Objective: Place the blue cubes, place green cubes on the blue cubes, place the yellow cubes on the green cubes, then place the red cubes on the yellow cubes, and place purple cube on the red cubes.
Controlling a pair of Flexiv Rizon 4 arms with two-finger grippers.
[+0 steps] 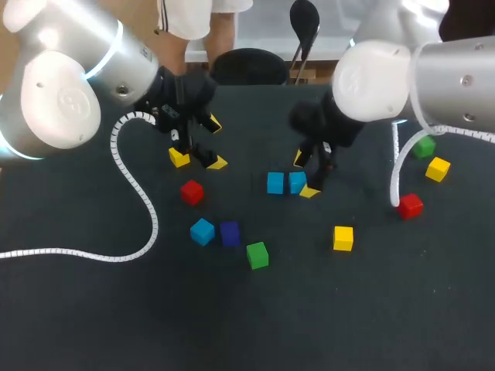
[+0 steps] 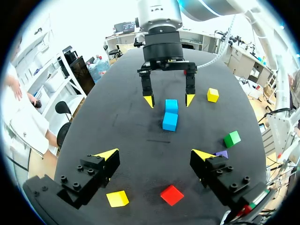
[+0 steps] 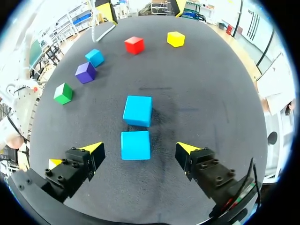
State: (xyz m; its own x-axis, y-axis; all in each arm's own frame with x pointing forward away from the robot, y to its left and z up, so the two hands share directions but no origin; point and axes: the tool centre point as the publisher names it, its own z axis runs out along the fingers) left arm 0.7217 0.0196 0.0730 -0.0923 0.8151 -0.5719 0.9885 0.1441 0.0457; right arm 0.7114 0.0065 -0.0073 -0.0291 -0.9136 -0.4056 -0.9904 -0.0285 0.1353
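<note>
Between the right end effector's (image 3: 139,149) parted fingers sits a blue cube (image 3: 136,143), plainest from its wrist; left end effector (image 2: 155,153) gapes.

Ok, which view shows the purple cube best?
The right wrist view: the purple cube lies fully in the open. The head view shows it whole but dark, beside a blue cube. In the left wrist view the left gripper hides most of it.

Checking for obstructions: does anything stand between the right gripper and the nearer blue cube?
Nothing visible does. The nearer blue cube sits between the open fingers of the right gripper, touching neither; the other blue cube lies just beyond it.
</note>
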